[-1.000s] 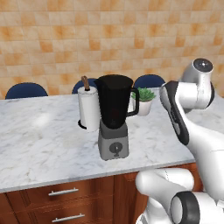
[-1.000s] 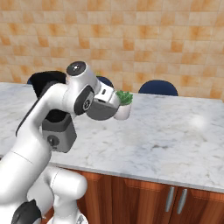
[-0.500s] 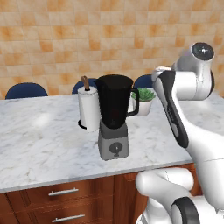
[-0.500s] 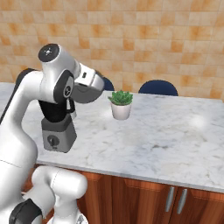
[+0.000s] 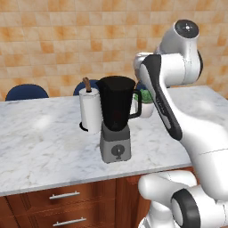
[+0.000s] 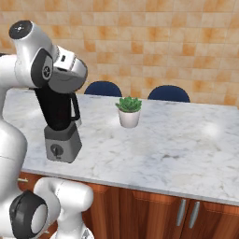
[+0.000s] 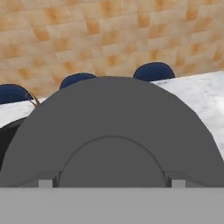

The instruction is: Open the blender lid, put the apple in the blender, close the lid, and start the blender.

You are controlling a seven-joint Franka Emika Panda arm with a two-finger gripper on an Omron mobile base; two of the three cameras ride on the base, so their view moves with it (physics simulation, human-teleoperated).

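Up close, the blender lid (image 7: 112, 131) sits right before the gripper, above the blender (image 5: 116, 119) beside the paper-towel roll (image 5: 90, 111); the gripper clasps it.

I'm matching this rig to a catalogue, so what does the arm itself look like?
The arm is made of glossy white rounded shell segments, with dark grey to black bands and round dark caps at the joints. A black strip runs along the curved link in the left base view. No cables are visible.
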